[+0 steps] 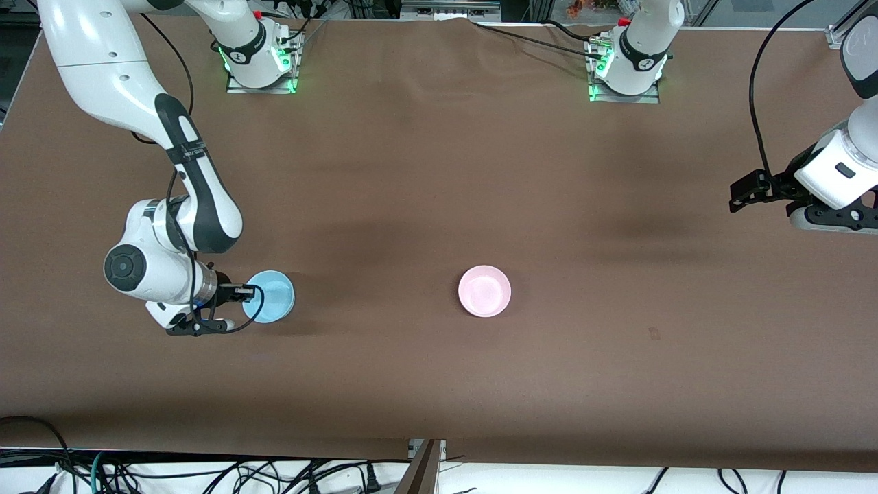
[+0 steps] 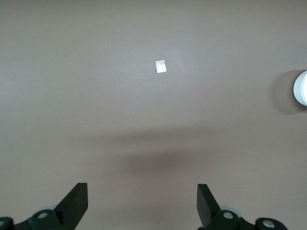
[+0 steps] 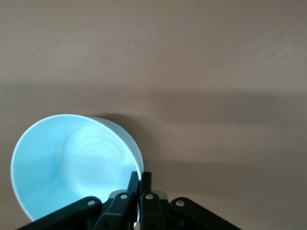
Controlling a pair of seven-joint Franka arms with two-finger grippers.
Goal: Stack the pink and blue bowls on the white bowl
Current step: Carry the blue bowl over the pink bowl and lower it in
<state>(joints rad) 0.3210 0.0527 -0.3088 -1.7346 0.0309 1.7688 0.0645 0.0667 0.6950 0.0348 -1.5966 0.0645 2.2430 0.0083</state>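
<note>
Toward the right arm's end of the table, the right gripper (image 1: 248, 293) has its jaws pinched tight on the rim of the blue bowl (image 1: 269, 296), one finger inside the wall, one outside. That bowl sits mouth up; being round, it has no long axis. The pink bowl (image 1: 484, 291) stands well apart at mid-table, also mouth up, level with the blue one from the front camera. Over the other end, the left gripper (image 2: 142, 201) waits, jaws spread wide and empty. The pink bowl (image 2: 301, 87) edges into the left wrist view, so the carry likely runs that way.
</note>
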